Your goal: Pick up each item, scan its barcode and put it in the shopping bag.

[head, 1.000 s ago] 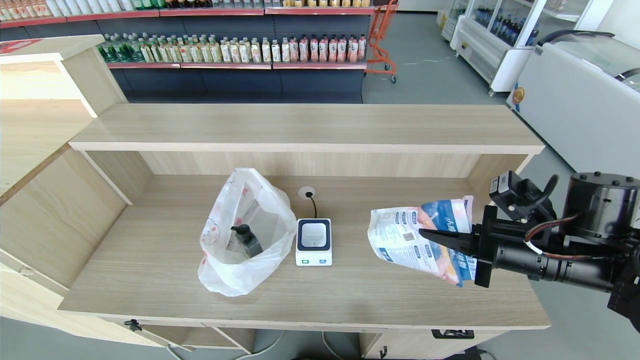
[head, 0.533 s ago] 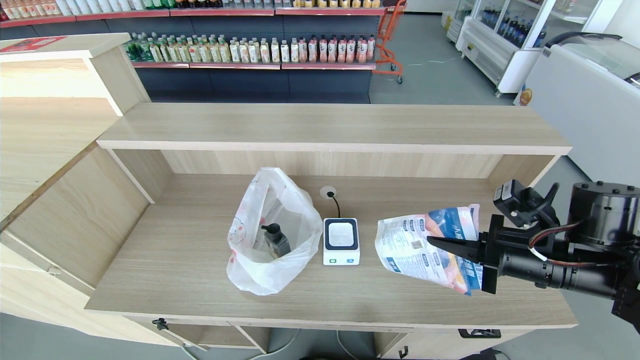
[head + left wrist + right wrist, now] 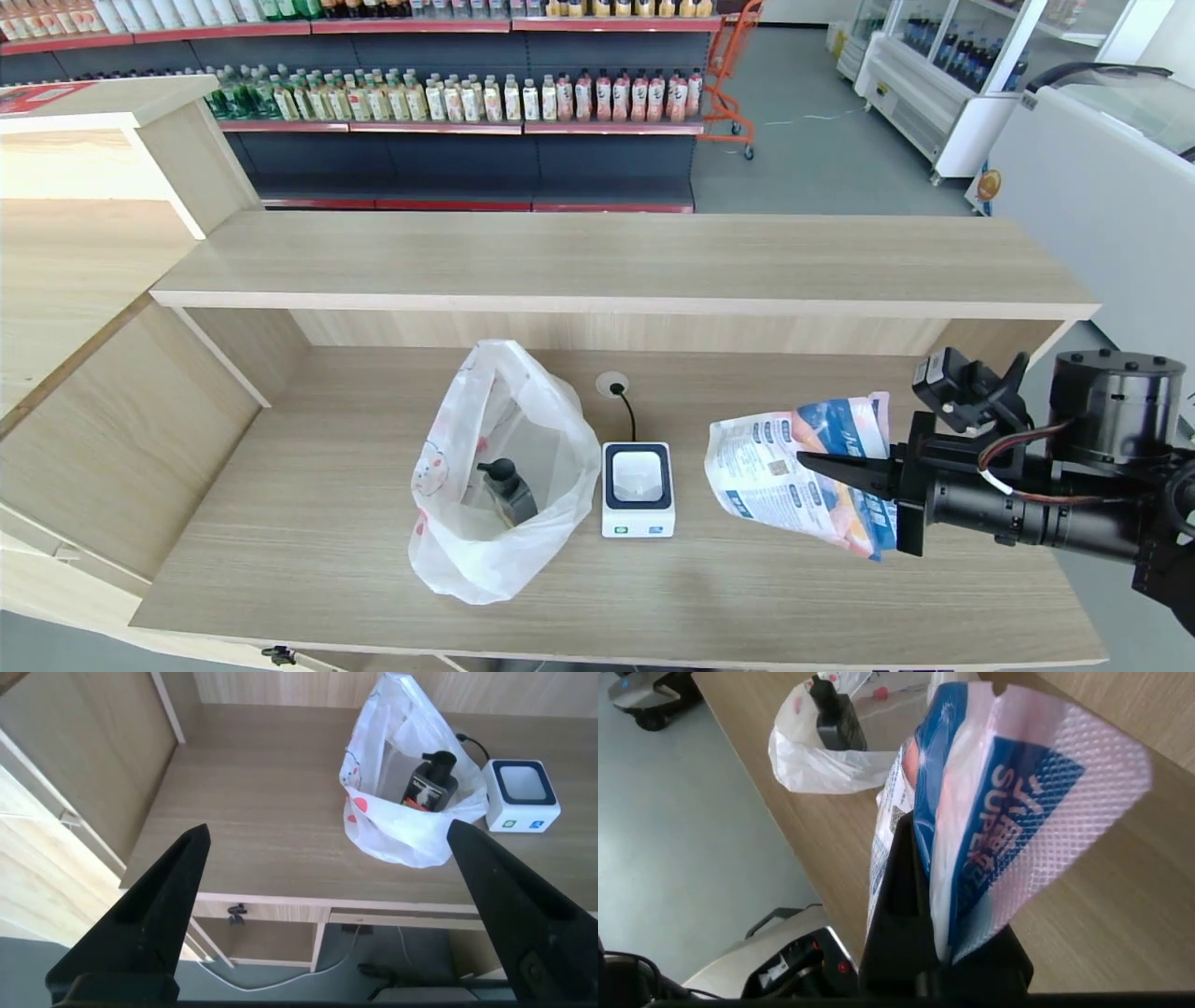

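A white plastic shopping bag [image 3: 439, 467] stands open on the wooden counter [image 3: 327, 523] with a dark pump bottle [image 3: 509, 493] inside. To its right sits the white barcode scanner [image 3: 637, 487], window up. My right gripper [image 3: 826, 465] is shut on a blue, white and pink snack packet [image 3: 775, 462], held in the air just right of the scanner. In the right wrist view the packet [image 3: 999, 803] hangs from the gripper [image 3: 934, 905], with the bag [image 3: 831, 765] beyond. My left gripper [image 3: 327, 835] is open in front of the counter, away from the bag [image 3: 397, 826] and scanner [image 3: 523, 789].
A raised wooden ledge [image 3: 616, 261] runs along the back of the counter, and a side wall [image 3: 121, 439] closes its left end. The scanner's cable runs to a grommet [image 3: 611, 383]. Drink shelves [image 3: 448, 98] and freezers [image 3: 1083, 159] stand behind.
The head camera has shifted, so the whole picture moved. Against the scanner, the packet in my right gripper has come closer from the right.
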